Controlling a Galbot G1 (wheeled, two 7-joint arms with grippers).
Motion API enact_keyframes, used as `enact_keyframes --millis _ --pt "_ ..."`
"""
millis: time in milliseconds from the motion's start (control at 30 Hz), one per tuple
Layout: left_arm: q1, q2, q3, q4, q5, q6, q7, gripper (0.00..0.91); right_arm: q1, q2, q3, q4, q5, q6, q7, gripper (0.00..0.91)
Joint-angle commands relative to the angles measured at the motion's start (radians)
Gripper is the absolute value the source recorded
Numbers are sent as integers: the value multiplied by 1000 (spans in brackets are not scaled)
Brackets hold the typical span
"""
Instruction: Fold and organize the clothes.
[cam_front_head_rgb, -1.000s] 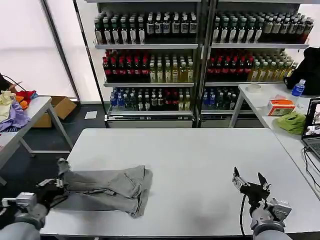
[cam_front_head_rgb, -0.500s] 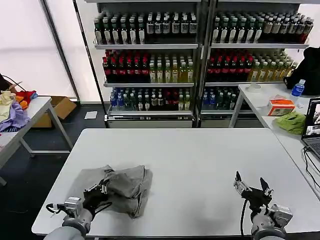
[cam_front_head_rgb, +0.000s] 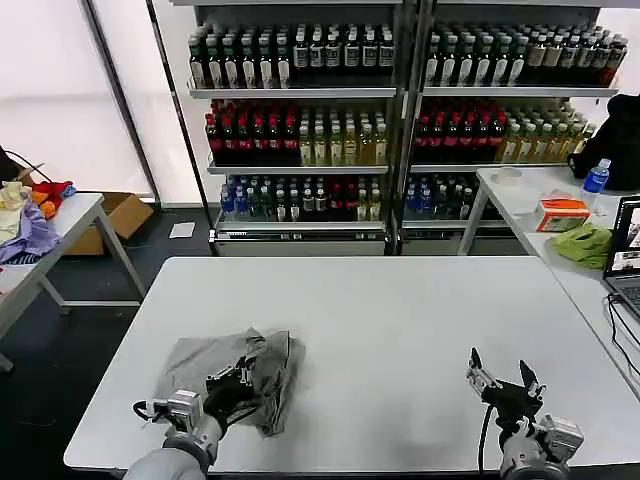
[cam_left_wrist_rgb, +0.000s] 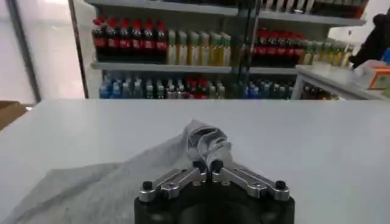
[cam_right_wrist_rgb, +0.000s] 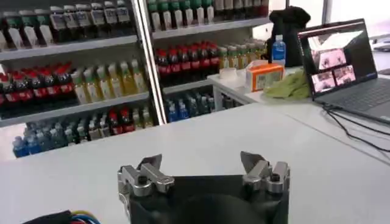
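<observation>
A pair of light grey trousers (cam_front_head_rgb: 205, 362) lies bunched on the front left of the white table (cam_front_head_rgb: 400, 310). My left gripper (cam_front_head_rgb: 236, 381) is shut on a fold of these trousers and holds that fold over the rest of the cloth. In the left wrist view the pinched fold (cam_left_wrist_rgb: 207, 141) rises crumpled just past the closed fingertips (cam_left_wrist_rgb: 199, 165) of the left gripper (cam_left_wrist_rgb: 208, 165), with more grey cloth (cam_left_wrist_rgb: 91, 189) spread on the table. My right gripper (cam_front_head_rgb: 498, 377) hovers open near the table's front right edge, and in its wrist view the right gripper (cam_right_wrist_rgb: 201, 163) has nothing between its fingers.
Shelves of bottles (cam_front_head_rgb: 400, 110) stand behind the table. A side table on the right holds a lime-green cloth (cam_front_head_rgb: 585, 243), an orange box (cam_front_head_rgb: 560, 213) and a laptop (cam_front_head_rgb: 626, 255). Another table at the far left carries coloured garments (cam_front_head_rgb: 30, 215).
My left gripper has carried the trousers' left end rightward over the rest, so the long spread cloth is now a compact bunch. The right gripper has barely moved.
</observation>
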Motion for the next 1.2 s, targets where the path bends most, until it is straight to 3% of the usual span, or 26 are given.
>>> enact_keyframes --millis 33,467,500,533,700,900,1033,1200 --pt "-36 -17 63 26 18 4 11 0 -7 5 4 -1 -5 3 1 907" --pt "-51 -46 89 69 -6 3 38 20 -8 15 -15 -18 -23 15 -1 907" --pt "-45 -49 96 67 -13 1 42 131 -8 15 -16 -19 -23 16 -1 907" --pt "-41 -52 105 63 -26 -1 41 907 -8 15 -17 -21 -24 17 0 907" --pt "-12 -63 155 34 -157 -10 40 907 1 16 -22 -25 -24 18 1 907" --pt "19 -75 196 -58 -444 6 -37 907 14 5 -30 -33 -24 17 3 907" --pt "-11 -70 100 -130 -612 5 -100 907 27 -10 -37 -48 -22 18 5 907" --pt "-43 -16 -29 -124 -530 4 -136 907 55 -19 -61 -62 -22 15 4 907"
